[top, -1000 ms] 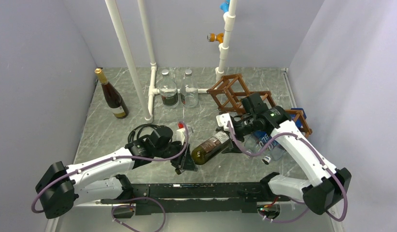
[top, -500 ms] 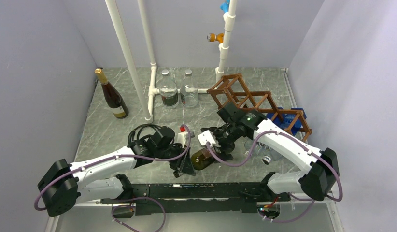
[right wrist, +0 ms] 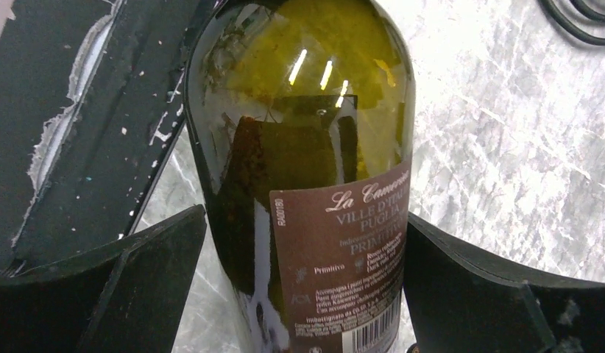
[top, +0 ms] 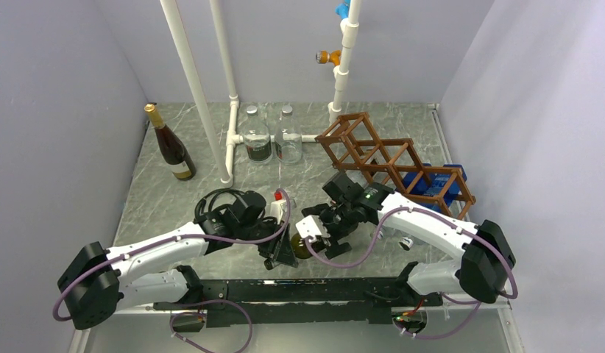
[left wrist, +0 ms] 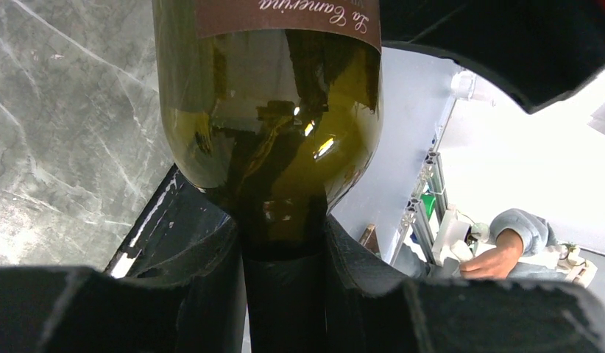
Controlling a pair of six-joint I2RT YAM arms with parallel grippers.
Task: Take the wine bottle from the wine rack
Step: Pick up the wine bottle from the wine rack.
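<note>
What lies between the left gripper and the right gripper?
The wine bottle: the left gripper clamps its neck, the right gripper is open around its body. The top view shows it; wrist views confirm.

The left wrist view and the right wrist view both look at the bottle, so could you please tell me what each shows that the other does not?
Only the left wrist view shows the left gripper clamping the neck of the wine bottle, and a person's hand in the background. Only the right wrist view shows the right gripper open around the bottle's body, and the barcode. Both show the brown label and the marble table.
</note>
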